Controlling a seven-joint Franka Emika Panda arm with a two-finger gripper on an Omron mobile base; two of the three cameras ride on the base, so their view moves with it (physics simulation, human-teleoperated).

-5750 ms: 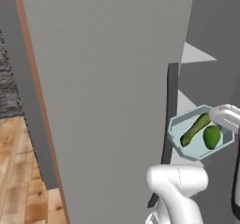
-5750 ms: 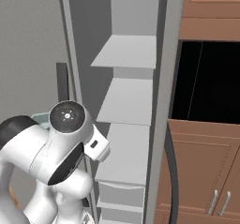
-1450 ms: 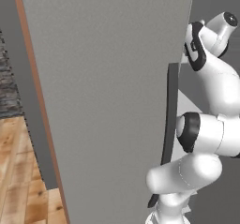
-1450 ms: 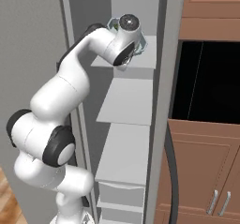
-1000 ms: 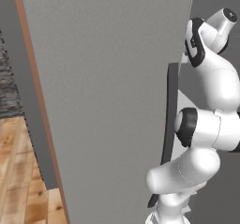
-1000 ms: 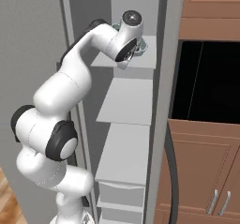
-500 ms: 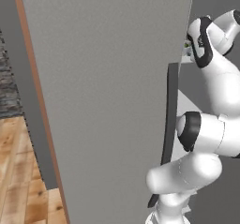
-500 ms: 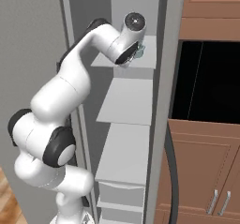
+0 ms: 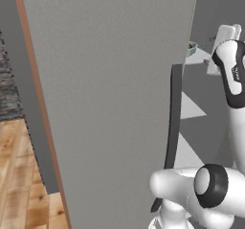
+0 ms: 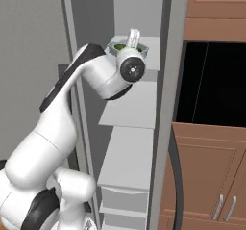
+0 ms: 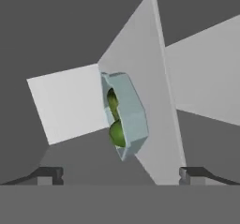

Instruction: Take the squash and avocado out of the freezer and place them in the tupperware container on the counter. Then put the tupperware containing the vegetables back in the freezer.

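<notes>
The tupperware container [image 11: 129, 120] rests on an upper shelf [image 10: 150, 60] of the freezer, its door [image 9: 110, 103] swung wide. Inside the tray lie the dark-green squash and the brighter avocado. The tray's rim [image 10: 114, 48] also peeks out behind my wrist, and its corner [image 9: 191, 50] shows past the door edge. My gripper [image 11: 121, 175] is open, nothing between its fingers, a short way back from the tray. In the right base view the gripper [image 10: 133, 36] points up at the shelf. The counter is out of view.
Lower freezer shelves [image 10: 132, 108] and a drawer [image 10: 125, 198] sit below my arm. The door's dark curved handle [image 9: 172, 127] runs close to my elbow. Brown cabinets [image 10: 211, 176] and a dark recess [image 10: 211, 84] stand to the right. Wooden floor [image 9: 19, 175] lies on the left.
The gripper has opened and let go of the tupperware container, leaving it on the upper shelf. The hand has drawn back a little from the tray.
</notes>
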